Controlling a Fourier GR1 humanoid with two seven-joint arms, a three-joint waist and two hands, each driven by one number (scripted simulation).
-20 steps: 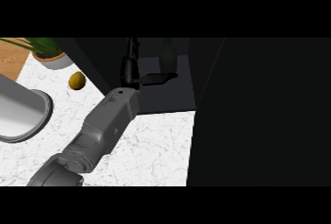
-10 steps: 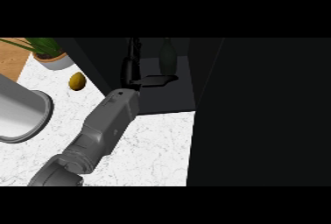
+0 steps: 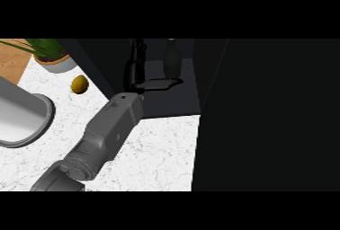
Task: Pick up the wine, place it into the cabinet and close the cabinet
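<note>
White marbled surface [image 3: 156, 152] runs under a dark cabinet [image 3: 166, 101], open so the bottle can go in. The wine [image 3: 172, 58] stands upright inside, just beyond the left hand [image 3: 143, 76], whose fingers look spread off it. A lemon [image 3: 79, 84] lies to that hand's left.

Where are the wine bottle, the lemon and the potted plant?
wine bottle [image 3: 172, 60], head view, on its body.
lemon [image 3: 79, 84], head view, on its middle.
potted plant [image 3: 58, 65], head view, on its pot.
</note>
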